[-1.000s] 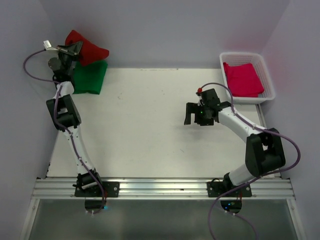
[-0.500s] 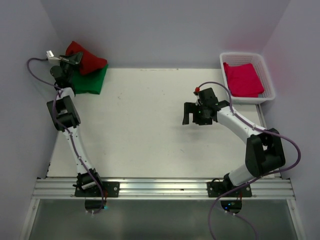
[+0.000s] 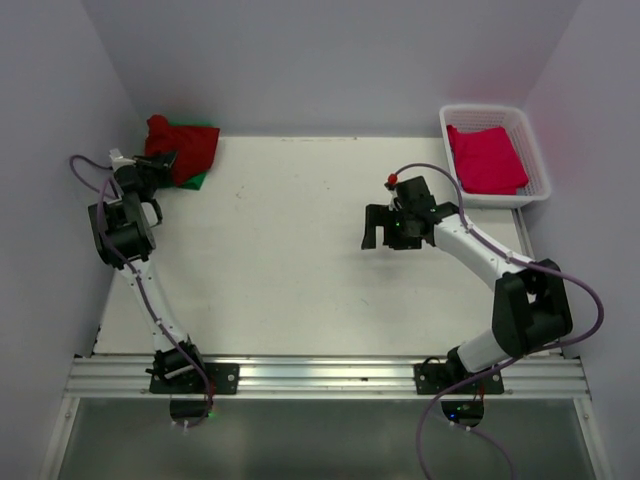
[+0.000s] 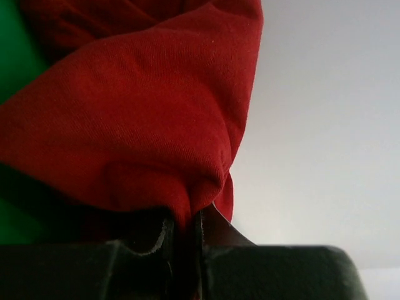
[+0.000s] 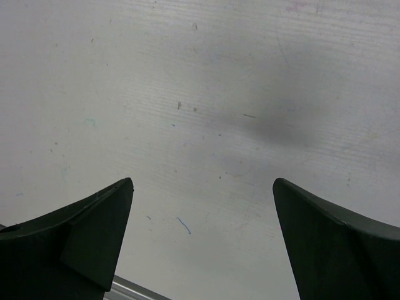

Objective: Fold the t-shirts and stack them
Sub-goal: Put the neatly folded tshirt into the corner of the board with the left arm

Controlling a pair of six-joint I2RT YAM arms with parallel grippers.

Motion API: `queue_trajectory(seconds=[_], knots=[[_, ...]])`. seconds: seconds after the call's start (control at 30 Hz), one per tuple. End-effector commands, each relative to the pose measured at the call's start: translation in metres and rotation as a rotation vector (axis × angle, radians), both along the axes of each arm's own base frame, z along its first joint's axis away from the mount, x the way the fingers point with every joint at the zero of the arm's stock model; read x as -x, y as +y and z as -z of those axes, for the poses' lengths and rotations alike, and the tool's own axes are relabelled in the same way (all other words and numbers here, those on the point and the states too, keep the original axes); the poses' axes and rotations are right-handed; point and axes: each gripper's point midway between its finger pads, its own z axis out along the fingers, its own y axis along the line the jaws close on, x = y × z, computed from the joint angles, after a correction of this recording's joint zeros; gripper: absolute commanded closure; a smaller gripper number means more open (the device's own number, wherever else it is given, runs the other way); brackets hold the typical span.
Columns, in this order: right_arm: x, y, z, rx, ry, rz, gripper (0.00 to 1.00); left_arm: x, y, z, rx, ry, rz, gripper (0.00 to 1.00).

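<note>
Left claw (image 4: pixel 184 228) clenched on maroon shirt (image 4: pixel 137 119), apparently covering most of green shirt (image 4: pixel 12 56); right claw (image 5: pixel 201 184) released.

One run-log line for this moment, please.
left pincer: shut on maroon t-shirt, over green t-shirt | right pincer: open, empty, above table | pinkish-red t-shirt: in basket

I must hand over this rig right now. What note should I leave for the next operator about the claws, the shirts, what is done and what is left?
Left claw: shut on the dark red shirt, which lies over the green shirt at the far left corner.
Right claw: open, empty, above the table.
Pink-red shirt: in the white basket, far right.
Done: dark red on green, not yet released.
Left: release it, then probably add the pink-red shirt to the stack.
</note>
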Motion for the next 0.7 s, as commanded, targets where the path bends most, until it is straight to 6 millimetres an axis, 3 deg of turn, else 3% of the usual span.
queue_trajectory(seconds=[0.0,0.03,0.07,0.1,0.13,0.2,0.4,0.53,0.67], knots=[[0.000,0.011,-0.014,-0.058,-0.046,-0.020,0.01,0.020,0.033,-0.054,-0.057,-0.073,-0.142,1.00],[0.001,0.011,-0.013,-0.062,-0.048,-0.021,0.01,0.025,0.033,-0.054,-0.058,-0.065,-0.159,1.00],[0.001,0.011,-0.014,-0.066,-0.052,-0.022,0.01,0.030,0.034,-0.068,-0.063,-0.075,-0.178,1.00],[0.002,0.012,-0.014,-0.072,-0.051,-0.026,0.01,0.038,0.033,-0.055,-0.045,-0.028,-0.195,1.00],[0.003,0.014,-0.012,-0.085,-0.055,-0.033,0.01,0.047,0.038,-0.066,-0.023,-0.010,-0.266,1.00],[0.004,0.014,-0.011,-0.087,-0.056,-0.036,0.01,0.048,0.039,-0.065,-0.003,0.006,-0.279,1.00],[0.010,0.013,-0.007,-0.095,-0.061,-0.044,0.01,0.036,0.036,-0.087,0.059,-0.018,-0.246,1.00],[0.012,0.012,-0.005,-0.094,-0.062,-0.049,0.01,0.035,0.035,-0.086,0.103,0.007,-0.257,1.00],[0.012,0.013,-0.004,-0.096,-0.062,-0.054,0.01,0.045,0.037,-0.071,0.166,0.105,-0.317,1.00]])
